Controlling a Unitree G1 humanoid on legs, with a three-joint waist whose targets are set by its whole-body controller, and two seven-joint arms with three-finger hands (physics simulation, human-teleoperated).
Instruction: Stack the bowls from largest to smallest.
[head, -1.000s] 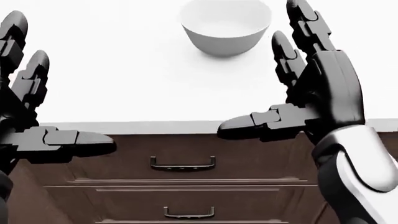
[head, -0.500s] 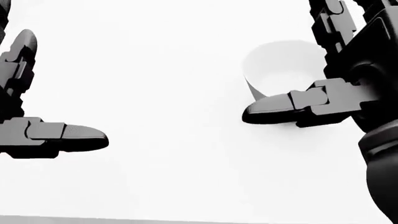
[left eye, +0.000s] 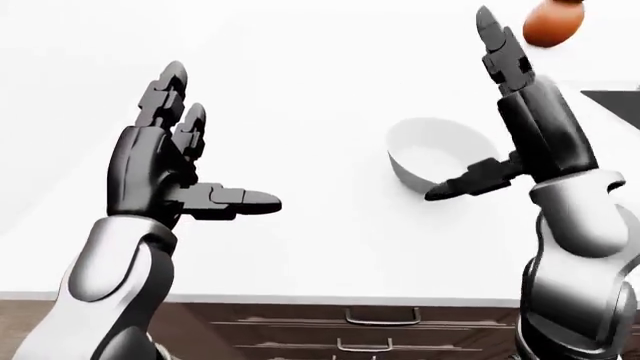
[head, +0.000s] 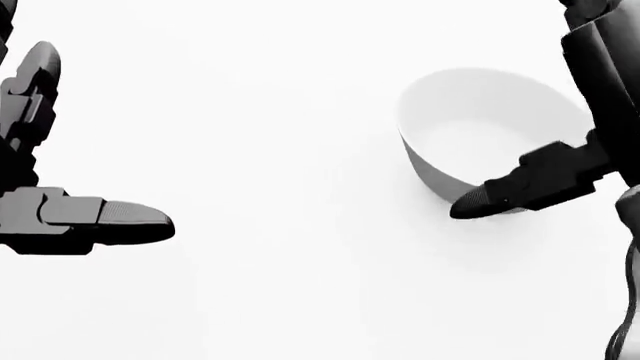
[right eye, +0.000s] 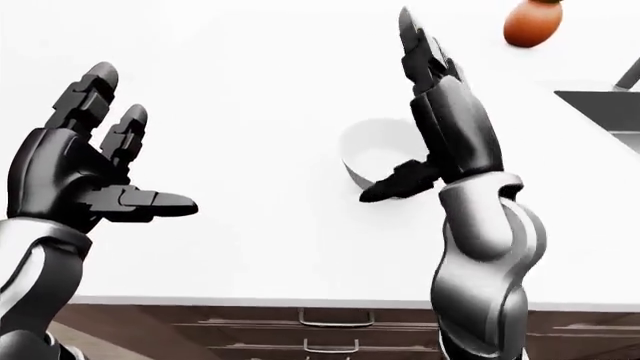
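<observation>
Bowl (head: 480, 127) on counter (left eye: 300, 75); open right hand (left eye: 500, 112) alongside

White round bowl (left eye: 437, 155) sits on the white countertop (left eye: 300, 240), right of centre in the left-eye view. Right hand (left eye: 520, 127) just beside its right rim; left hand (left eye: 165, 169) well apart, far left. Orange rounded object (left eye: 552, 22) top right, sink edge (right eye: 600, 105) at right.

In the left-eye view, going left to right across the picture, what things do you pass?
Left hand, open → white bowl on the white counter → right hand, open beside the bowl, with an orange-brown object above it at the top edge.
</observation>
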